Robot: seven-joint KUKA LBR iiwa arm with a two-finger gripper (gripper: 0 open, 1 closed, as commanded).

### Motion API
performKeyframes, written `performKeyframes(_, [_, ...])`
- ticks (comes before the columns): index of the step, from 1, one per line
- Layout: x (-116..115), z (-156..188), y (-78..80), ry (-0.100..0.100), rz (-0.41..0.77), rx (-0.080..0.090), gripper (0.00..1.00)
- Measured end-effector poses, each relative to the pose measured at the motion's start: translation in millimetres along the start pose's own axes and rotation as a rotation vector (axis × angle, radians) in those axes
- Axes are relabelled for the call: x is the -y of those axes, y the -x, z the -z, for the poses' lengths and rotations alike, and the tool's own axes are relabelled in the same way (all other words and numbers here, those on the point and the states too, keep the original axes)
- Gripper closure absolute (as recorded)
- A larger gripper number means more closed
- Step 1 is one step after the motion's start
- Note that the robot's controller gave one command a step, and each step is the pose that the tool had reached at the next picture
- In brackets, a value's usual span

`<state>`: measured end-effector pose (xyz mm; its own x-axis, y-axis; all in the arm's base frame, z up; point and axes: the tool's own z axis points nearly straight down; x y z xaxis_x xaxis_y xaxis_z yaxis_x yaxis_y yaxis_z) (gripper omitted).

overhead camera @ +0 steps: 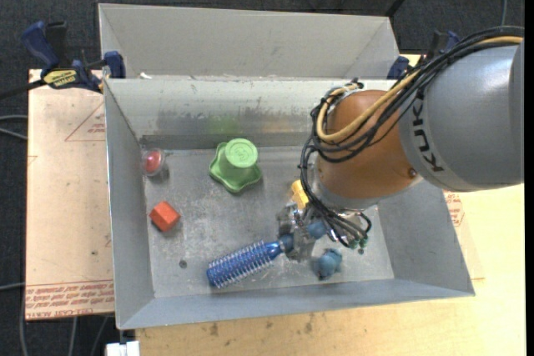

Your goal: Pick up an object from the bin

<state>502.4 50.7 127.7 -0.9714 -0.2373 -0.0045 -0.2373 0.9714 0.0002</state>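
While our gripper sits low at the handle end of the blue bristled brush, beside a small blue lump, we cannot tell whether it grips anything.

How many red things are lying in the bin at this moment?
2. A small red ball lies in the back left corner; a red block lies in front of it, on the left side. The arm may hide others.

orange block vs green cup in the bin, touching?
Apart. The camera view shows a clear stretch of bare bin floor between the orange block and the green cup.
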Motion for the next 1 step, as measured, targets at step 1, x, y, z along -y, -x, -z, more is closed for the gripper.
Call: performKeyframes(1, [-0.5,22.0,1.1,0.0,-0.001,-0.001,1.0])
